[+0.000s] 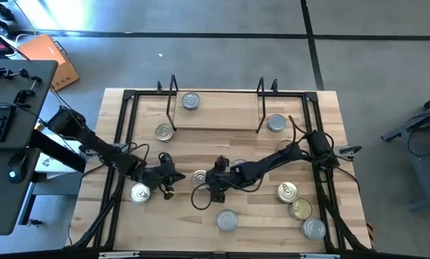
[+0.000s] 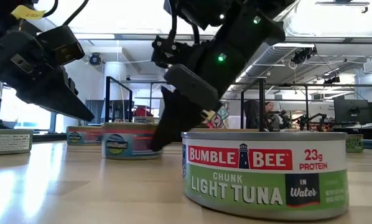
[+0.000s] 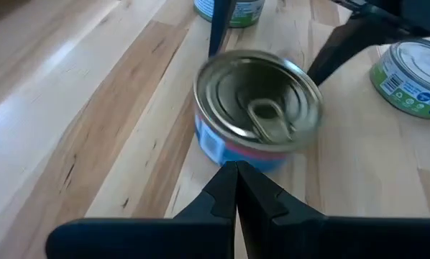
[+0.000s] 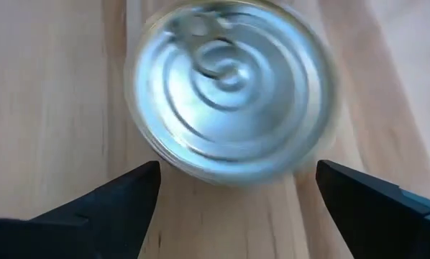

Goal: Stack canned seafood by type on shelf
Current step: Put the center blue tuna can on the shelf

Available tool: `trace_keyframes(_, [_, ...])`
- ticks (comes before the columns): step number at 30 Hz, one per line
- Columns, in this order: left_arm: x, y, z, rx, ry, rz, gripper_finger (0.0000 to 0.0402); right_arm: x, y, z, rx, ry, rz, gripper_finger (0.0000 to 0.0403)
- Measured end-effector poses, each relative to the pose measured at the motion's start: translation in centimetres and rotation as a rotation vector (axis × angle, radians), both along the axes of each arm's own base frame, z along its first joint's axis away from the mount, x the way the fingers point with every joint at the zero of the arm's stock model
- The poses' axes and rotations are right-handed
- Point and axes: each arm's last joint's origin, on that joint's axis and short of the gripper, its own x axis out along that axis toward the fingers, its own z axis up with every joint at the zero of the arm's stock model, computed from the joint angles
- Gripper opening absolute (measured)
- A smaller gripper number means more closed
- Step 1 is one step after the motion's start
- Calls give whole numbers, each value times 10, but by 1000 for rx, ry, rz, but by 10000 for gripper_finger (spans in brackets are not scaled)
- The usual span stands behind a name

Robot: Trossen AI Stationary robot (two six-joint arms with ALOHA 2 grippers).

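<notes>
A silver-topped tin with a ring pull (image 3: pixel 258 108) stands upright on its base on the wooden tabletop, near the middle (image 1: pixel 200 176). My right gripper (image 4: pixel 236 173) is open and slants down at the tin from the table's right. One finger (image 3: pixel 218 29) stands on each side of the tin, clear of it. My left gripper (image 3: pixel 236 169) is shut and points at the tin's wall from the table's left (image 1: pixel 170 180). The shelf (image 1: pixel 216 128) stands at the far middle with one silver tin (image 1: pixel 191 101) on it. My left gripper's shut tips hang near the top of the tin's blue side wall (image 3: pixel 233 160), coming from the table's left and slanting down. I cannot tell whether they touch it.
Loose tins stand about: one by my left arm (image 1: pixel 139 193), one left of the shelf (image 1: pixel 164 132), one right of it (image 1: pixel 275 123), a Bumble Bee tin near the front edge (image 2: pixel 264 168), and three at the near right (image 1: pixel 299 208). Black frame rails (image 1: pixel 121 137) line the table's sides.
</notes>
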Motion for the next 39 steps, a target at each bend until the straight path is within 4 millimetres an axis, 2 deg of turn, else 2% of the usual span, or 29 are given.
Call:
trace_keyframes(3, [1, 1, 0, 5, 0, 4, 0, 2, 0, -1, 10, -73, 4, 367])
trace_keyframes(10, [1, 1, -4, 5, 27, -12, 0, -8, -8, -22, 81, -269, 34, 367])
trace_keyframes(14, [1, 1, -4, 1, 27, -11, 0, -9, -13, -24, 103, -331, 39, 367])
trace_keyframes(25, [4, 1, -3, -92, 29, -38, 0, -4, -25, -22, 170, -336, 99, 367])
trace_keyframes(32, [8, 5, -7, -96, 21, -11, 0, -5, -27, -23, 54, -329, 132, 367])
trace_keyframes(39, [16, 6, -15, -83, 5, -6, 0, -6, -28, -27, 33, -315, 122, 368])
